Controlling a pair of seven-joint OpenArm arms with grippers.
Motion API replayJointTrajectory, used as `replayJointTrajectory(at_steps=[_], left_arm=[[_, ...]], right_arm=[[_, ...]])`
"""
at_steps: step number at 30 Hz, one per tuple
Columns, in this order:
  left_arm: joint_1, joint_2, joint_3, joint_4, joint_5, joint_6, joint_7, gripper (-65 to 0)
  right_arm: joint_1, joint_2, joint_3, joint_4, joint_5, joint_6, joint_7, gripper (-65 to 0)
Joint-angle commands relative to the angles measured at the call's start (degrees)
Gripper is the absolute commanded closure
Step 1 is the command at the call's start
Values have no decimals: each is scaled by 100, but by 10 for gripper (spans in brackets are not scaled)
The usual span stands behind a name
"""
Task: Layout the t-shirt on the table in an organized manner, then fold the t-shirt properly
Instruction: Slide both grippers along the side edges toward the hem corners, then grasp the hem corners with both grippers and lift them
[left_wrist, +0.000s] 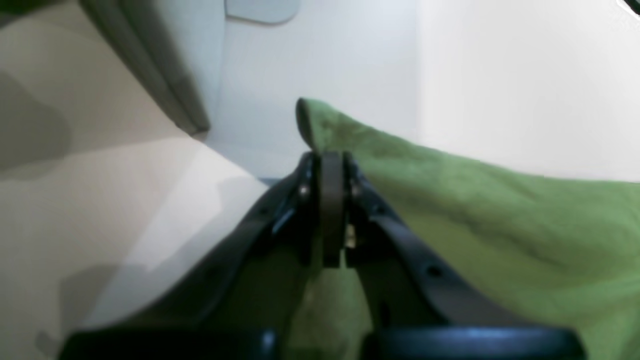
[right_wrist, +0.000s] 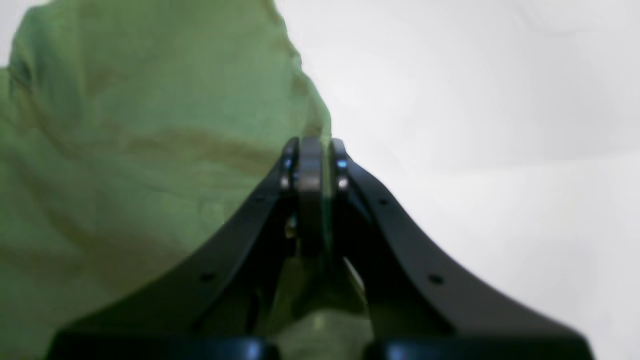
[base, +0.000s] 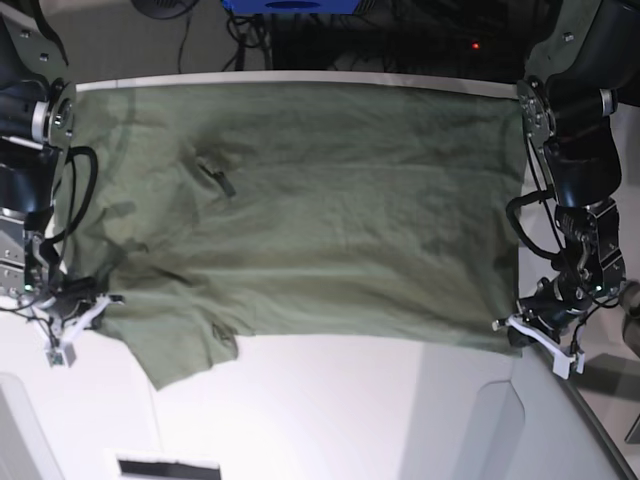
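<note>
In the base view I have the right gripper (base: 88, 305) at the left side of the picture, low beside the table's (base: 400, 420) left part, with its jaws clenched on the edge of the t-shirt (base: 300, 210). My right wrist camera confirms it: the black fingers (right_wrist: 310, 165) are pressed together with green cloth pinched between them, and the shirt fills the left half of that view against plain white on the right.

Moving across, the t-shirt is spread wide between my two arms, stretched from one side to the other and reaching back to the table's far edge. It looks olive and wrinkled, with a small dark crease left of centre. Its lower left part hangs down in an uneven flap over the white top; the rest of the near hem runs fairly straight.

On the right side of the base view, the left gripper (base: 512, 328) is likewise clamped on the shirt's near corner. From the left wrist camera I see its fingers (left_wrist: 331, 185) closed on a fold of green cloth, which trails off to the right, with the table's edge and pale floor to the left.
</note>
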Motion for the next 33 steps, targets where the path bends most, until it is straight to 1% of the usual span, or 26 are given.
replayJointTrajectory(at_steps=[1, 5, 7, 13, 19, 22, 25, 27, 31, 33], left_arm=[[-123, -90, -30, 230, -83, -2, -132, 0], [-18, -90, -30, 380, -92, -2, -132, 0], [35, -81, -30, 468, -92, -2, -132, 0], [229, -63, -30, 855, -92, -2, -132, 0], [299, -63, -39, 916, -92, -2, -132, 0], [369, -55, -39, 916, -101, -2, -132, 0], [448, -55, -39, 1101, -154, -2, -124, 0], [589, -63, 5, 1276, -365, -2, -115, 0], [651, -81, -30, 1628, -743, -2, 430, 0], [730, -81, -30, 1874, -743, -2, 545, 0]], right_arm=[[137, 88, 4, 71, 56, 19, 196, 0], [93, 88, 4, 71, 56, 28, 231, 0], [75, 88, 4, 71, 56, 37, 345, 0], [-233, 79, 4, 18, 56, 37, 1426, 0], [-259, 62, 4, -765, 56, 46, 2455, 0], [-259, 70, 4, -967, 56, 46, 2912, 0], [-241, 79, 4, -967, 56, 46, 2991, 0], [-224, 79, -5, -940, 56, 55, 2991, 0], [-118, 79, -5, -940, 56, 55, 3000, 0], [-83, 53, -5, -932, 56, 142, 3000, 0]])
